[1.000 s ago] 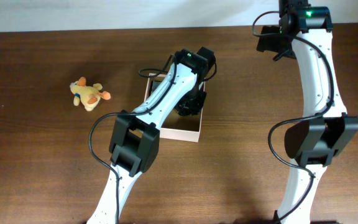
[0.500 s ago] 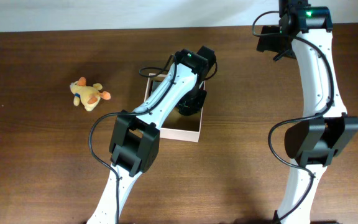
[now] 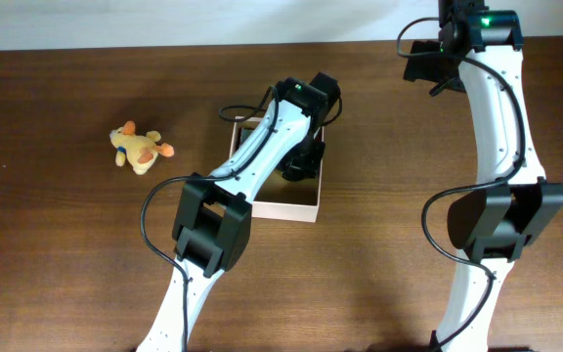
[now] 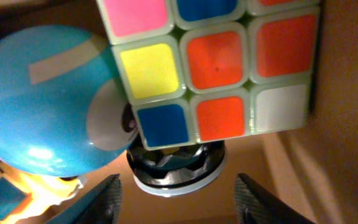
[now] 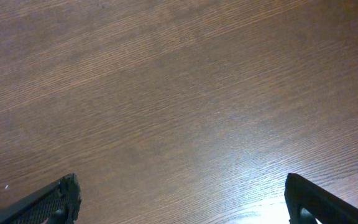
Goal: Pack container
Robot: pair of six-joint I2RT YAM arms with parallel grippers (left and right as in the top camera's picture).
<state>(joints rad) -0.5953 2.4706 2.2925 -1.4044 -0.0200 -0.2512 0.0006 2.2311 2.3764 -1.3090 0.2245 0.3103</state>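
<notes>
The left gripper (image 4: 185, 202) hangs inside the container (image 3: 283, 211), its fingers (image 4: 107, 198) apart and gripping nothing. Just past the fingertips, on the container's tan floor, lies a round black-and-white disc (image 4: 176, 169). Beyond the disc is a puzzle cube (image 4: 216, 62), its face showing orange, yellow, blue, pink and white squares. A blue ball (image 4: 42, 106) with grey stripes sits beside the cube, partly hidden by it; whether they touch I cannot tell. Seen from overhead, the container sits near the middle of the table (image 3: 66, 254), with the left arm covering most of its inside. A yellow plush toy (image 3: 141, 148) with orange parts lies on the table well to the container's left. The right gripper (image 5: 182, 202) is well apart from the container, to its far right, fingers spread wide over the table and holding nothing.
</notes>
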